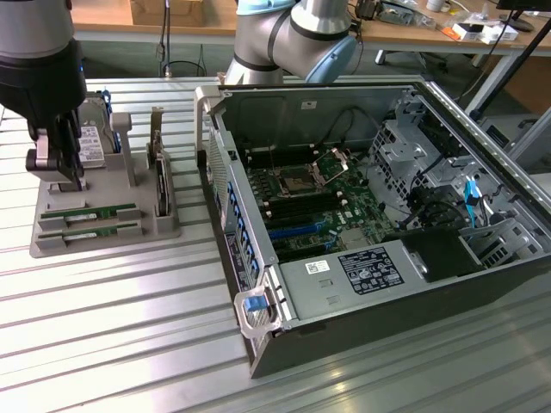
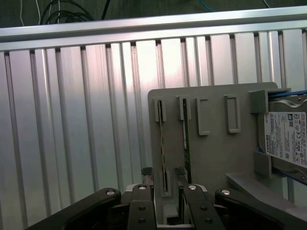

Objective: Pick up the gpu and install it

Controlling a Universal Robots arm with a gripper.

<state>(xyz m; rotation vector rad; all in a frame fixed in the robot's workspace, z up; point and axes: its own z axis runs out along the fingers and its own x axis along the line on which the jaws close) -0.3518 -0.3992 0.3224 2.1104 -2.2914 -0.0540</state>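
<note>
Green memory stick stands on edge, lengthwise along tray [image 1: 160, 226] slot, near part-open hand [image 1: 58, 176].

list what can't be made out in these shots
Hard drive: exterior view, mostly hidden behind the gripper; wrist view, cut off by the frame edge.
Two green memory sticks: wrist view, seen edge-on, so their chips don't show.
Motherboard slots: exterior view, too small to tell which are free.
Arm: exterior view, cut off by the top edge.

Claw [image 1: 58, 168] part open, downward
</note>
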